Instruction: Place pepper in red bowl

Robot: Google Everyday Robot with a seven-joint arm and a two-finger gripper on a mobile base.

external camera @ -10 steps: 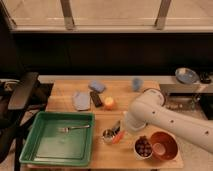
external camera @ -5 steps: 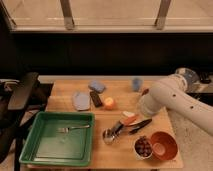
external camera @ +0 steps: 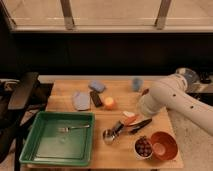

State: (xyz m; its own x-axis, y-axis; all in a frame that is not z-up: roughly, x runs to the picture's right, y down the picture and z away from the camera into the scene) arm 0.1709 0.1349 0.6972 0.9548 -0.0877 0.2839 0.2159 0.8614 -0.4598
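- The gripper [external camera: 133, 124] hangs well above the desk [external camera: 120, 155], up and to the left of the red bowl [external camera: 164, 145]. I cannot tell whether it is spread or pinched.
- The pepper [external camera: 131, 119] shows as a slim orange-red shape right at the gripper, also up-left of the red bowl and well apart from it. I cannot tell whether it is gripped or only lying there, so a carry could start with nothing in hand.
- If the hold is only on the tapering end, the pepper may swing or slip out on the way over and land on the desk short of the red bowl.
- The white bowl [external camera: 143, 147] with dark contents sits touching or just beside the red bowl on its left, straight on the path. An early release would likely put the pepper in it. A low pass could knock it.
- A metal scoop [external camera: 108, 134] lies further left of the red bowl, under the gripper. A sideways sweep could drag it along.
- The orange ball [external camera: 109, 102], far up-left of the red bowl, has a similar colour and could be taken for the pepper if a fresh grasp is needed.
- The red bowl stands near the desk's front right corner, so a hard drop or a nudge from the arm [external camera: 172, 97] could push it towards the edge.
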